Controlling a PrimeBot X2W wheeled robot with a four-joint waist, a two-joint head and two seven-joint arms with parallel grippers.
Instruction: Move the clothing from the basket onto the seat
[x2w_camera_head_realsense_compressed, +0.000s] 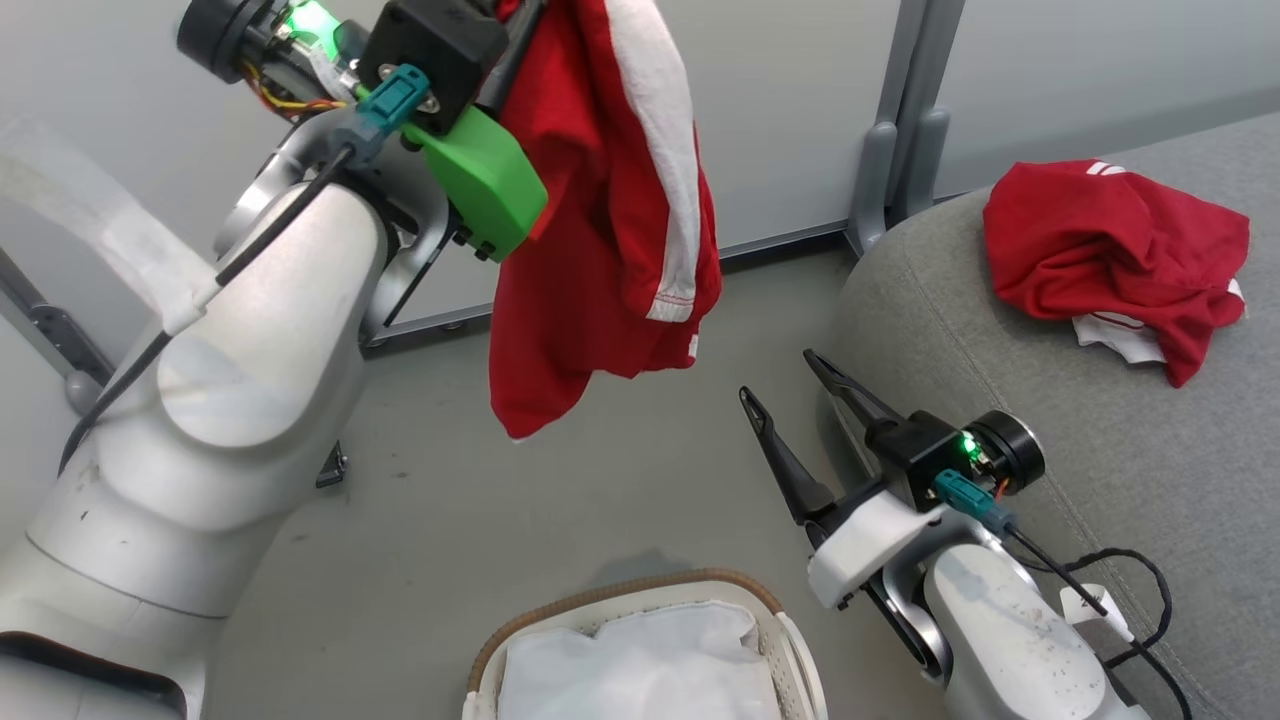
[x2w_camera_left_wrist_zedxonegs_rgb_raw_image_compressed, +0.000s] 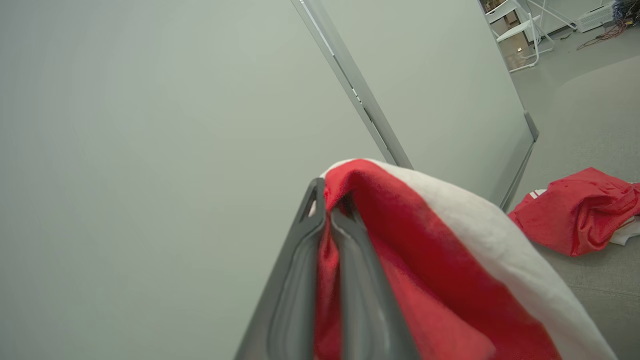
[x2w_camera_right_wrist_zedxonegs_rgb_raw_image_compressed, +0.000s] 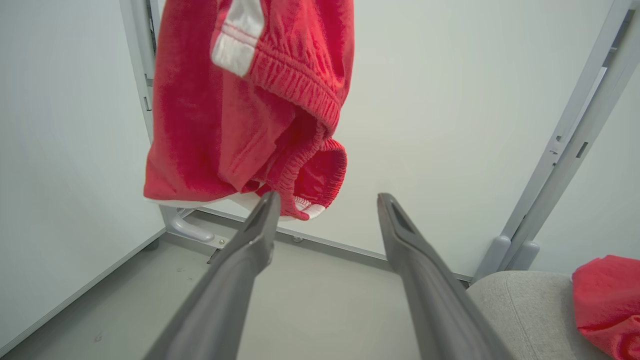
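A red garment (x2w_camera_head_realsense_compressed: 600, 230) with a white stripe is gripped between the closed jaws of the left gripper (x2w_camera_left_wrist_zedxonegs_rgb_raw_image_compressed: 325, 192), which is raised high at the upper left of the head view. The cloth is draped over the fingers and hangs freely above the grey floor (x2w_camera_head_realsense_compressed: 450, 520), well clear of the basket (x2w_camera_head_realsense_compressed: 620, 590). The basket is seen at the bottom edge of the head view, with its white lining (x2w_camera_head_realsense_compressed: 640, 670) exposed. A second red garment (x2w_camera_head_realsense_compressed: 1110, 260) is crumpled in a heap on the seat (x2w_camera_head_realsense_compressed: 1180, 470) at the right. The right gripper (x2w_camera_head_realsense_compressed: 778, 375) is held low beside the seat's edge, with its jaws spread wide and empty. In the right wrist view, the hanging garment is seen beyond its fingertips, in front of a pale partition wall (x2w_camera_right_wrist_zedxonegs_rgb_raw_image_compressed: 450, 100).
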